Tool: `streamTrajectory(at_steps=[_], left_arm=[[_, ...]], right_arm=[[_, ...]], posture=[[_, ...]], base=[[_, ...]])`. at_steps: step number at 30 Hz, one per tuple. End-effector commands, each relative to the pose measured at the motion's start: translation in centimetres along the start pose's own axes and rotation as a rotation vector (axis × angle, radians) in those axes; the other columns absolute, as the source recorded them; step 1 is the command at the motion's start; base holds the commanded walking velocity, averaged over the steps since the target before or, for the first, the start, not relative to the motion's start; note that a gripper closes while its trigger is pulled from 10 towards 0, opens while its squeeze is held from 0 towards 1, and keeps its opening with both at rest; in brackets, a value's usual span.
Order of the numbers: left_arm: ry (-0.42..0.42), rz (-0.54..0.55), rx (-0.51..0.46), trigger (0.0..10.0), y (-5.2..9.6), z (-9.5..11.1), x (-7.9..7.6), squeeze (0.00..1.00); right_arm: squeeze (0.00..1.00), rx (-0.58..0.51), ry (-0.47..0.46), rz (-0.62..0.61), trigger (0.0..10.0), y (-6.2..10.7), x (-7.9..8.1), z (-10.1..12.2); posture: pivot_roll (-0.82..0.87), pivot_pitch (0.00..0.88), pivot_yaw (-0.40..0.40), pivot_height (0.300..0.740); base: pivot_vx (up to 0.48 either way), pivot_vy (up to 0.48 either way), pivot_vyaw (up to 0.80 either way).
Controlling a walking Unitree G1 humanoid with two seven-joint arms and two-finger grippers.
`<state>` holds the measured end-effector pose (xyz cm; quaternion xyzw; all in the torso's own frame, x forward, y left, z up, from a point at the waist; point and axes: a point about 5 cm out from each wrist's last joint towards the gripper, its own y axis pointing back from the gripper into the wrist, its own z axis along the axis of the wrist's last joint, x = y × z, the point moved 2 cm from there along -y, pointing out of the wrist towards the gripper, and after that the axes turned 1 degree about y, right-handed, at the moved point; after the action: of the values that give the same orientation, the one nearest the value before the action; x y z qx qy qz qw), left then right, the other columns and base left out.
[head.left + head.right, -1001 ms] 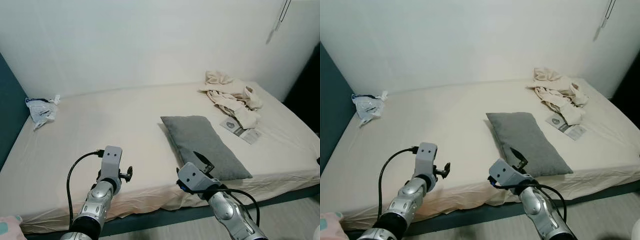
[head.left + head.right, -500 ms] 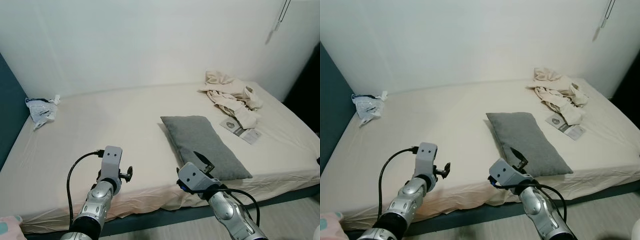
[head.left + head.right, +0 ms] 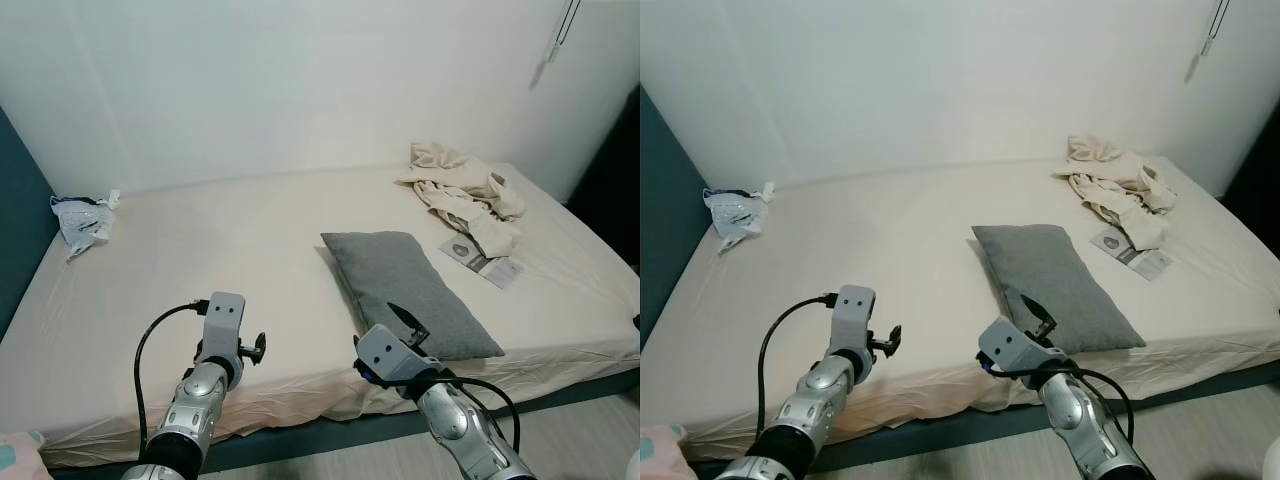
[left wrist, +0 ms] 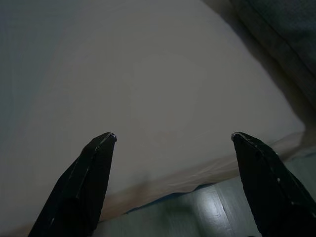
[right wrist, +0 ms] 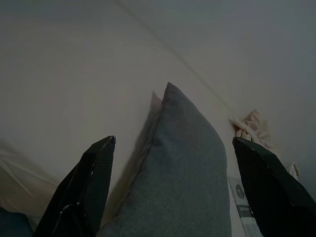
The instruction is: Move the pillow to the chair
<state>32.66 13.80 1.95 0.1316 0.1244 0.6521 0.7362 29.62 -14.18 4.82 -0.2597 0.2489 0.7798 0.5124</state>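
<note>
Cream bed [image 3: 250, 260] — grey pillow [image 3: 408, 288] just beyond right claw [image 5: 173, 190], fingers spread

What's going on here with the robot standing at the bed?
The robot faces a bed covered in a cream sheet, both arms raised at its near edge. The right end effector is open and aimed at the near end of the grey rectangular fabric pillow, not touching it. The left end effector is open over bare sheet. The pillow lies flat on the bed, not yet picked up. A pile of crumpled beige clothes sits near the far right corner.
</note>
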Motion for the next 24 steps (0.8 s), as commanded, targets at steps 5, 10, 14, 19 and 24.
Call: streamTrajectory(at_steps=[5, 10, 14, 19, 24], left_arm=[[0.001, -0.004, 0.018, 10.0, 0.20, -0.71, -0.17, 0.00], [0.000, -0.008, 0.017, 10.0, 0.19, -0.67, -0.21, 0.00], [-0.002, -0.010, 0.017, 10.0, 0.17, -0.63, -0.21, 0.00], [-0.002, -0.009, 0.016, 10.0, 0.11, -0.54, -0.21, 0.00], [-0.001, -0.008, 0.016, 10.0, 0.10, -0.53, -0.23, 0.00]], right_arm=[[0.00, 0.005, -0.011, 0.009, 10.0, 0.31, 0.35, -0.25], [0.00, 0.008, -0.011, 0.010, 10.0, 0.36, 0.45, -0.28], [0.00, 0.007, -0.012, 0.009, 10.0, 0.35, 0.47, -0.24], [0.00, 0.007, -0.011, 0.008, 10.0, 0.34, 0.44, -0.22], [0.00, 0.006, -0.010, 0.008, 10.0, 0.33, 0.39, -0.21]], posture=[[-0.09, 0.038, 0.010, 0.740], [-0.09, 0.033, 0.013, 0.740], [-0.09, 0.034, 0.014, 0.740], [-0.09, 0.034, 0.013, 0.740], [-0.09, 0.037, 0.012, 0.740]], base=[[0.000, 0.000, 0.00], [0.000, 0.000, 0.00], [0.000, 0.000, 0.00], [0.000, 0.000, 0.00], [0.000, 0.000, 0.00]])
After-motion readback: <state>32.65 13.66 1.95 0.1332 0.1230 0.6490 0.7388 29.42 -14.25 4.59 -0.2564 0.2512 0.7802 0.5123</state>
